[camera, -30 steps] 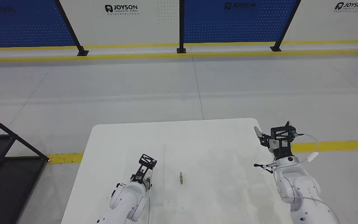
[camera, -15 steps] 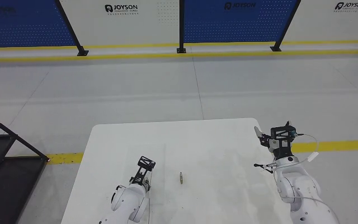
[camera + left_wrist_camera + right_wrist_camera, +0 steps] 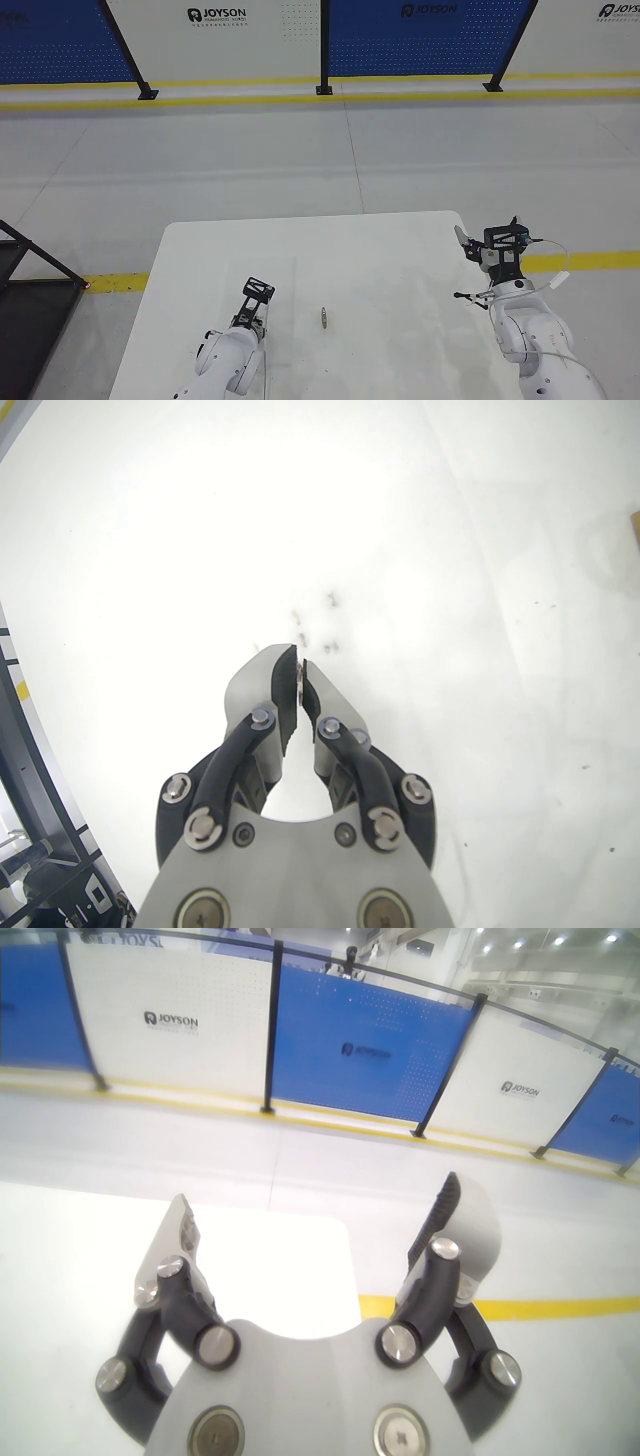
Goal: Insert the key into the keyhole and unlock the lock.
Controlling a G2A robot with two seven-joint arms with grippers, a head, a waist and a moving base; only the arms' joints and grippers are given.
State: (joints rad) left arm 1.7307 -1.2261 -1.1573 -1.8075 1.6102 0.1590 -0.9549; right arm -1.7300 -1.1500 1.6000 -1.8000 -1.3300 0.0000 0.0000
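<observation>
While logo-printed panels (image 3: 215, 30) stand behind, left end effector (image 3: 300, 661) pinches key (image 3: 299, 684).

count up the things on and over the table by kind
key: 1, pinched in the left gripper
small metal piece, probably the lock: 1, lying on the table
grippers: 2, the right gripper open
total: 4

White table (image 3: 380, 250) is sitting on a grey floor (image 3: 300, 160). Blue and white barrier panels (image 3: 420, 35) are standing along the far side, with a yellow line (image 3: 250, 98) running just in front of them. A black frame (image 3: 40, 252) is standing just off one table edge. Dark specks (image 3: 330, 600) are showing on the tabletop.
</observation>
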